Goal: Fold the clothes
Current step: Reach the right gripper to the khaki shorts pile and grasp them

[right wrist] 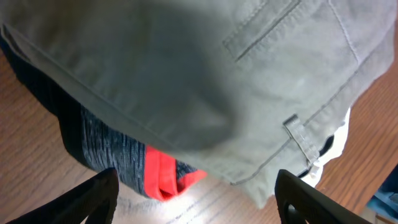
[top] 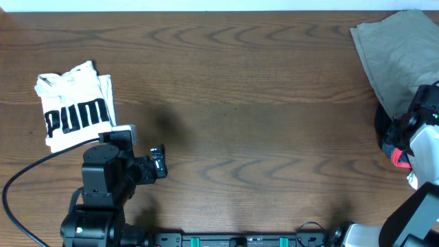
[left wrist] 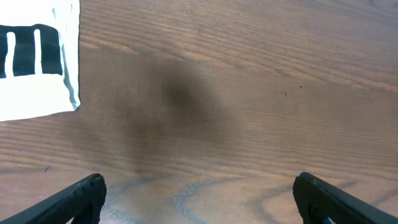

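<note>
We see the khaki shorts (top: 401,58) bunched at the far right corner of the table (top: 260,103), lying over a navy-and-red garment (right wrist: 118,152). We have the right gripper (right wrist: 196,186) close above the shorts by a belt loop (right wrist: 300,134), jaws apart and clamping nothing. The left gripper (left wrist: 199,193) hangs over bare wood near the folded white Puma T-shirt (top: 74,104), jaws wide open.
</note>
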### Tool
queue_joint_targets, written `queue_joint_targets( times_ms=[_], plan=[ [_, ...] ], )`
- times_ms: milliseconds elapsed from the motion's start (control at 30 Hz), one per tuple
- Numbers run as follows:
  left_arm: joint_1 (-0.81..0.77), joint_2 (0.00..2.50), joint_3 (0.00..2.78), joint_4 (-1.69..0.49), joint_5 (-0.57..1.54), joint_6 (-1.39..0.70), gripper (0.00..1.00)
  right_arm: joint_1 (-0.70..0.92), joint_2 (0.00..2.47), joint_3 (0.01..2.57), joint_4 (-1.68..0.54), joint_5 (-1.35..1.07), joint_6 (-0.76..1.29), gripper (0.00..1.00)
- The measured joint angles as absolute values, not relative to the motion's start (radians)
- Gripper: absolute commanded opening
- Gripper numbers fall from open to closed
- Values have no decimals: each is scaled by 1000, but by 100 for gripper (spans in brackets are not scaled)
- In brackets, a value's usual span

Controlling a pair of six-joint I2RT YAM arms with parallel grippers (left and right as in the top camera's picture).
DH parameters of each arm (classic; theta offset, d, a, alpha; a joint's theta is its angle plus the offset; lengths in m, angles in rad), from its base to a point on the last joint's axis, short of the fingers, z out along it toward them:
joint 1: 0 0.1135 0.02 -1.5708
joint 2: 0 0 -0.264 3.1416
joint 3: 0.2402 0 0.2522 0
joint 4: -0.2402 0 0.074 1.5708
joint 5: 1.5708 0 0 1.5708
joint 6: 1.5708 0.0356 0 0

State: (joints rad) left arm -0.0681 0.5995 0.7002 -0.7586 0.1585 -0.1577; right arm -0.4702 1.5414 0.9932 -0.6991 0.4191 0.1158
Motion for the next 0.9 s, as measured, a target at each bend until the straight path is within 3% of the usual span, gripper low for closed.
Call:
queue_joint_targets(
  times_ms=[200,733,800,900],
  plan=[
    [-68,599,700,-759,159,-158,98,-470,1547,993,-641,421,119,74],
    [-68,599,700,-759,159,-158,98,-470,1646,993,-611,416,122,75],
    [-68,599,700,-759,158,-158,98,-470,1647,993,-607,416,122,73],
    [-68,599,700,-759,159,-158,98,-470,1647,993,-596,414,122,61]
  ],
)
